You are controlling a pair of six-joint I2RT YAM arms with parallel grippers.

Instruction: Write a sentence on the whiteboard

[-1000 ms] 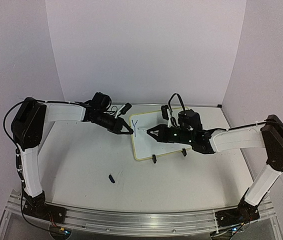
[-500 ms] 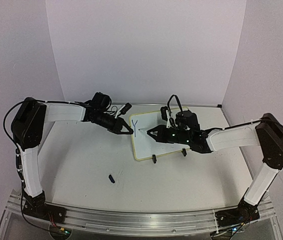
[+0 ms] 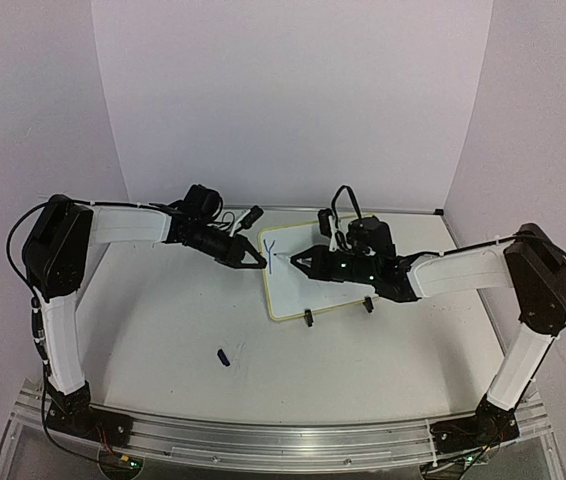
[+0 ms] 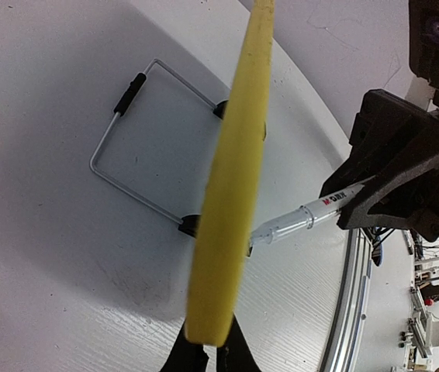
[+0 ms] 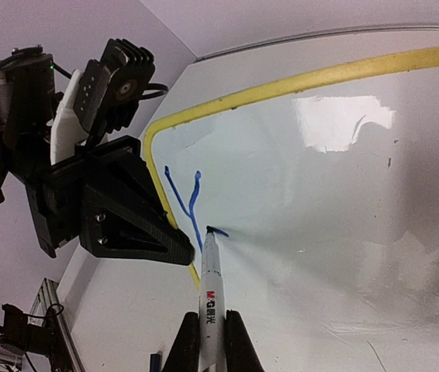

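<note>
Pinching whiteboard (image 3: 315,296) rim, near tabletop's (image 3: 163,320) far edge: my left fingers (image 3: 248,257) | clamped around marker (image 5: 210,293): my right fingers (image 5: 234,346) | marker tip touching board beside the sentence's (image 5: 185,194) blue Y.

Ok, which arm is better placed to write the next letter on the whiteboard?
Right. The right arm has its jaws shut on the marker, tip on the whiteboard beside the blue Y. The left arm has its jaws clamped on the board's yellow rim, apparently steadying it.
</note>
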